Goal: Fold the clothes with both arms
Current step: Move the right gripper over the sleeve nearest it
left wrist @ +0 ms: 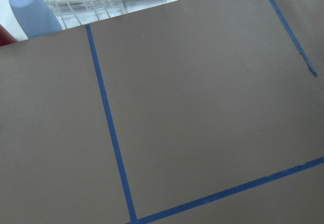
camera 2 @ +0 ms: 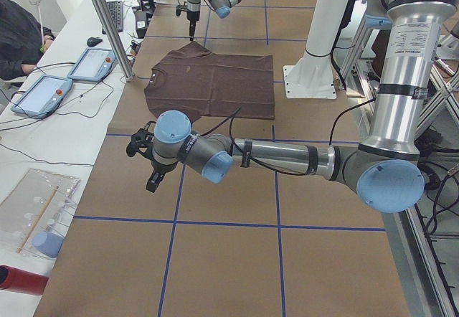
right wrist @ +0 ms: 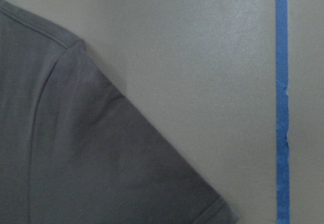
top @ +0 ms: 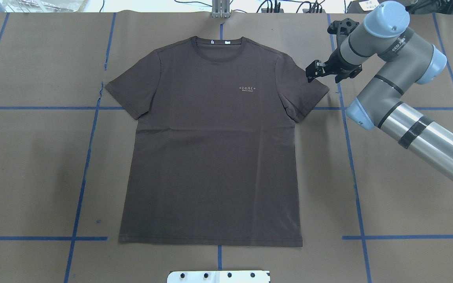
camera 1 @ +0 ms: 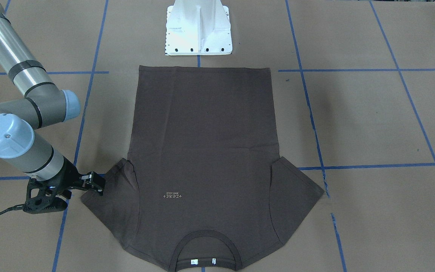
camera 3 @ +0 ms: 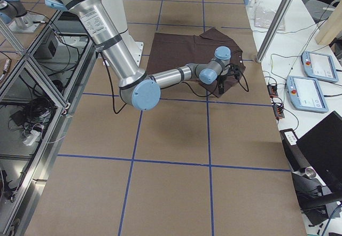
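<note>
A dark brown T-shirt (top: 210, 149) is laid flat, front up, on the counter (top: 407, 177), its hem towards the white pedestal base (camera 1: 198, 30) and its collar away from it. The right arm (top: 387, 59) is held at the sleeve (top: 305, 90) on the robot's right. The right jaws are pointed at that sleeve's outer edge, apparently holding nothing. They are wide open.

The left arm (camera 2: 287, 155) is stretched well apart from the T-shirt, beyond its other sleeve, over counter crossed by blue tape (left wrist: 109, 133). The left jaws are seen only from the side, so their state cannot be told.
</note>
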You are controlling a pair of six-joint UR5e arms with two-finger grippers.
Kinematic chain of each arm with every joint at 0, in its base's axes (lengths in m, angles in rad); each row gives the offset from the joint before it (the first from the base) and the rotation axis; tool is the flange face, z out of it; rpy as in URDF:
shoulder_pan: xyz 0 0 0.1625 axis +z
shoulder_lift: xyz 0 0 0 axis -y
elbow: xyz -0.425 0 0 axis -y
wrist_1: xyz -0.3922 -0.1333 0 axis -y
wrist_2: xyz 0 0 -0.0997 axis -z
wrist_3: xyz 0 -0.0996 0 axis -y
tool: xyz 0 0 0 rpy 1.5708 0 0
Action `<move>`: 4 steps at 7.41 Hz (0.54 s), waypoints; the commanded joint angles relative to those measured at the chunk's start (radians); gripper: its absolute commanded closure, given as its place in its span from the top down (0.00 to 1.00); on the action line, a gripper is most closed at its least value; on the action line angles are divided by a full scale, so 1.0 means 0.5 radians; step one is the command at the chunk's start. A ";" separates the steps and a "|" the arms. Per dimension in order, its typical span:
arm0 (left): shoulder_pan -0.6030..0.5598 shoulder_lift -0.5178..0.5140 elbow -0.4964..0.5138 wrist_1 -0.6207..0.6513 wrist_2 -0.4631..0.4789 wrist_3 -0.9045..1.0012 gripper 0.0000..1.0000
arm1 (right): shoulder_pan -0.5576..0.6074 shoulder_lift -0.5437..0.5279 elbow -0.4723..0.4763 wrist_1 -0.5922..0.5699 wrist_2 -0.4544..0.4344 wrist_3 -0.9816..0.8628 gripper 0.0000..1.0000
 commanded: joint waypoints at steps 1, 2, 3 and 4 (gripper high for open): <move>0.000 0.000 -0.001 0.001 -0.004 0.000 1.00 | -0.028 -0.018 -0.037 -0.014 -0.028 0.021 1.00; 0.000 0.000 -0.001 0.001 -0.004 0.003 1.00 | -0.031 -0.006 -0.037 -0.069 -0.043 0.009 1.00; 0.000 0.000 0.002 0.001 -0.004 0.003 1.00 | -0.034 -0.006 -0.040 -0.079 -0.046 0.003 0.99; 0.000 0.003 0.002 -0.002 -0.004 0.003 1.00 | -0.034 0.007 -0.040 -0.112 -0.049 0.003 0.96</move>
